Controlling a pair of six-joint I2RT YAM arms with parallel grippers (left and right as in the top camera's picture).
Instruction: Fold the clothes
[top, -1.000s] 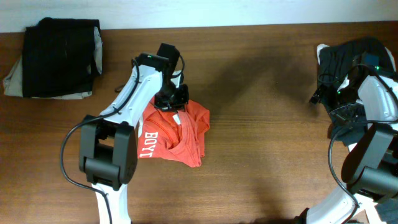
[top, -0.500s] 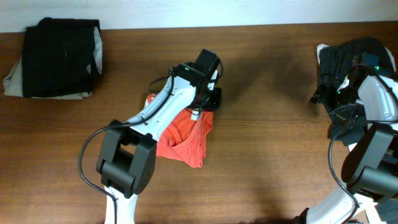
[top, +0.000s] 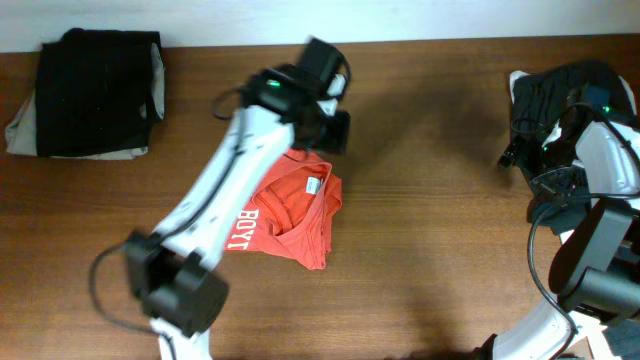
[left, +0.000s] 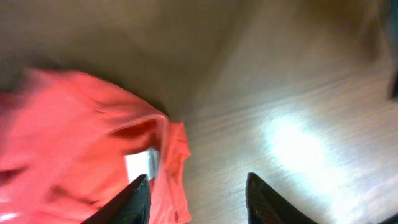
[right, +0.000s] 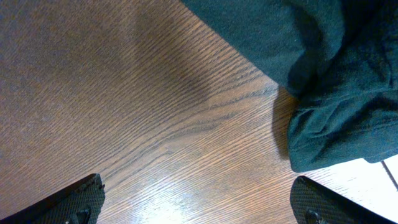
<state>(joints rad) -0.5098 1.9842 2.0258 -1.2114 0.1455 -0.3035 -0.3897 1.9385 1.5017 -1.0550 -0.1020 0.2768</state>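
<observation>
A red-orange T-shirt (top: 290, 215) with white lettering and a white neck label lies crumpled on the wooden table (top: 430, 230) at centre. It also shows in the left wrist view (left: 74, 137). My left gripper (top: 335, 125) hangs open and empty above the shirt's upper right edge; in its own view the fingers (left: 196, 199) are apart over shirt edge and bare wood. A black garment (top: 560, 100) lies at the far right, also in the right wrist view (right: 323, 68). My right gripper (right: 199, 205) is open and empty over bare wood beside it.
A folded black garment (top: 100, 90) on a beige one sits at the back left. The table's back edge runs along the top of the overhead view. Bare wood lies between the shirt and the right arm (top: 590, 200).
My left arm swung right from the shirt's collar, then lifted off toward the back. The shirt's lettering and label came back into sight. The right arm has not moved.
</observation>
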